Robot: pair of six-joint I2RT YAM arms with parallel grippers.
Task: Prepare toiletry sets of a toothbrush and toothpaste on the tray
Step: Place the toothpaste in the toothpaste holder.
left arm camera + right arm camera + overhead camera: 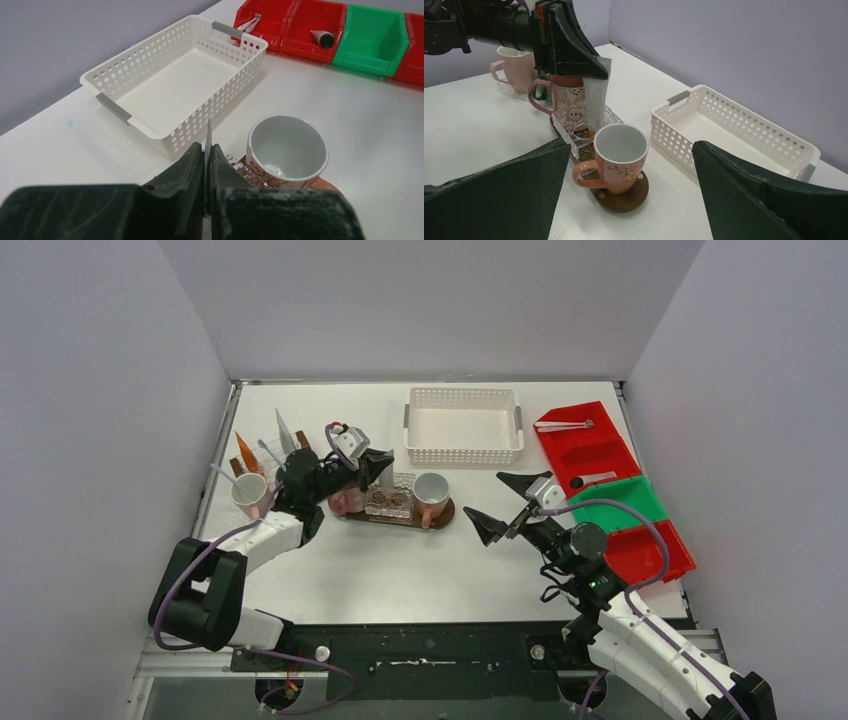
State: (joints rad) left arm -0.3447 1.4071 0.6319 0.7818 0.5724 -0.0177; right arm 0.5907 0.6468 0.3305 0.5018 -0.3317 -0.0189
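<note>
A brown tray [448, 513] carries a ghost-patterned pink mug [569, 102], a clear holder [572, 131] and an empty pink flowered mug [621, 160]. My left gripper [381, 465] is shut on the flat end of a white toothpaste tube [596, 97], which hangs upright over the clear holder beside the ghost mug. In the left wrist view the tube's thin edge [207, 136] sticks up between the jaws. My right gripper [505, 506] stands wide open and empty, right of the tray, facing the flowered mug [432, 492]. No toothbrush is on the tray.
A white perforated basket [463, 425] sits behind the tray. Red and green bins [600, 495] line the right side, holding a toothbrush [563, 424] and a tube [595, 478]. At the left stand a pale mug [248, 492] with a toothbrush and several upright tubes [265, 447].
</note>
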